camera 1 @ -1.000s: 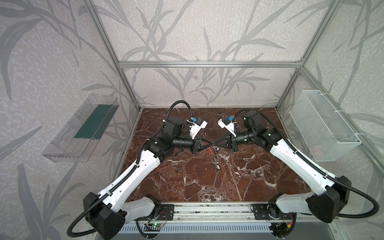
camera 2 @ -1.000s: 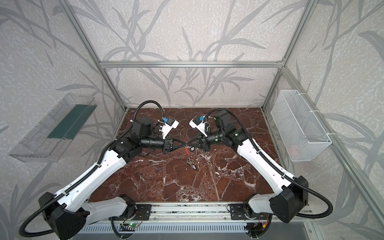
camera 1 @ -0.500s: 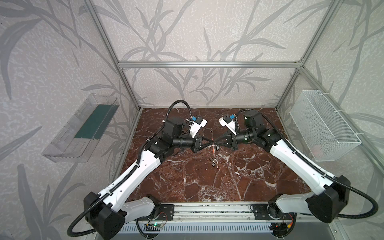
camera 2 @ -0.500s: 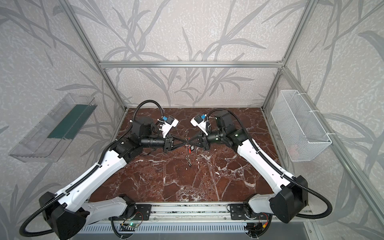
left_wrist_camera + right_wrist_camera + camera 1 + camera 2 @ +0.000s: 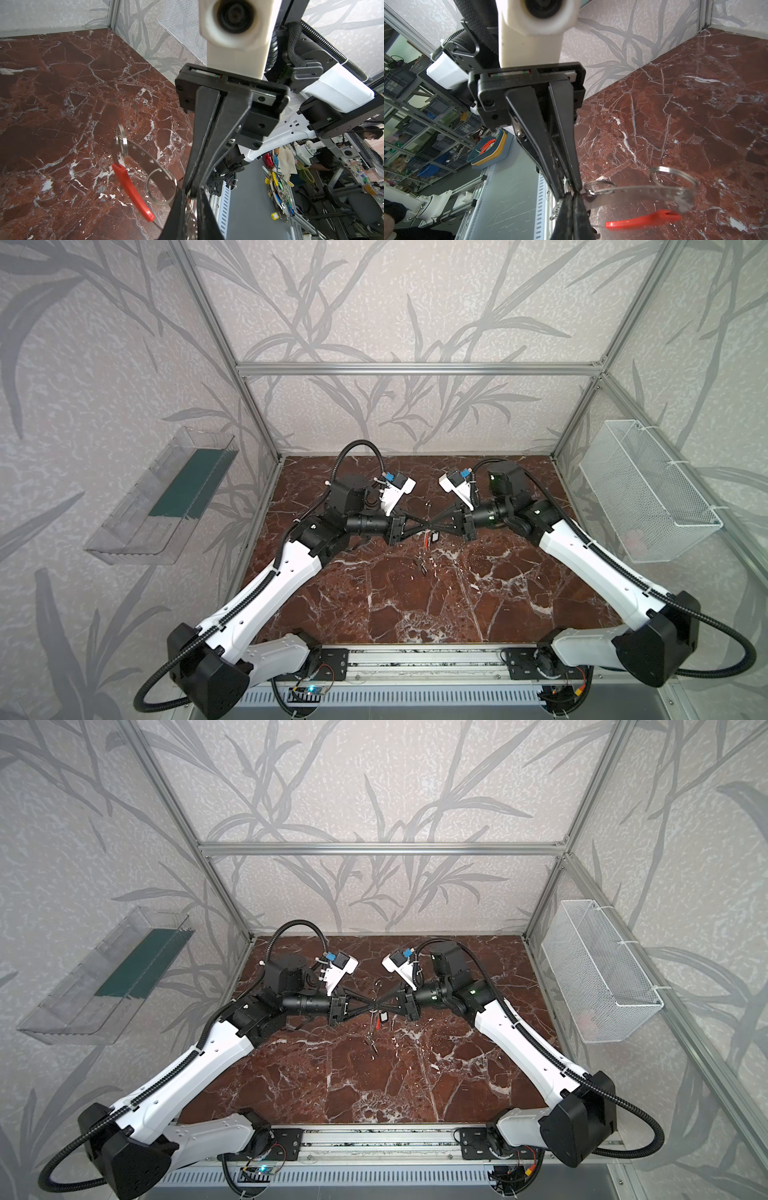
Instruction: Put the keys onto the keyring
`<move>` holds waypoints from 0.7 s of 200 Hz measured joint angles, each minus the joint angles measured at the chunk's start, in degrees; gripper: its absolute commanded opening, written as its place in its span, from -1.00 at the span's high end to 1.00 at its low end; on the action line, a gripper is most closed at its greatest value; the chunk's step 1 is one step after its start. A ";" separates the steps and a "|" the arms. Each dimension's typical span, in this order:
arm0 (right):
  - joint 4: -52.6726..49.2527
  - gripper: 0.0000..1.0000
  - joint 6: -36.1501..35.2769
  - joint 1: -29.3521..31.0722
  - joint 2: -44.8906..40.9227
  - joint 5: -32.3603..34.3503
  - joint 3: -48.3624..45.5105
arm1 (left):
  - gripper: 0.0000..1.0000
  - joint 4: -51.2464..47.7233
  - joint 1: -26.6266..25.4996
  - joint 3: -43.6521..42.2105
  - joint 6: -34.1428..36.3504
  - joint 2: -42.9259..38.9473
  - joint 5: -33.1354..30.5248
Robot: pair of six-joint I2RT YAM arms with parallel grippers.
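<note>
The keyring (image 5: 149, 164) is a flat grey band with holes, held above the marble floor. It carries two small split rings (image 5: 672, 176) and a red tag (image 5: 643, 220). My left gripper (image 5: 191, 192) and right gripper (image 5: 572, 194) meet tip to tip at the same end of the band. The left jaws stand a sliver apart with the silvery band between them. The right jaws are pressed together at the band's edge. In both top views a black-tagged key (image 5: 435, 536) hangs beside the red tag (image 5: 377, 1023). More keys (image 5: 422, 565) hang in the air below the grippers.
A white wire basket (image 5: 648, 497) hangs on the right wall and a clear tray (image 5: 166, 497) on the left wall. Aluminium frame posts (image 5: 577, 418) stand at the back corners. The metal rail (image 5: 419, 664) with both arm bases runs along the front edge.
Both grippers stay joined at the centre and have kept their height. The hanging keys have swung and turned, and nothing was let go.
</note>
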 measured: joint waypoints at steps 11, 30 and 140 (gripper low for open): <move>0.22 1.00 0.15 -0.09 0.00 -0.31 -0.33 | 0.78 -0.22 -0.04 0.00 0.11 0.00 0.00; 1.53 1.00 0.96 -0.37 -0.11 -1.14 -1.09 | 0.79 -0.37 -0.15 0.00 0.22 -0.07 -0.17; 4.74 0.74 3.89 -1.11 -1.33 -2.54 -2.75 | 1.00 1.01 -0.52 -0.48 0.00 -0.72 -1.20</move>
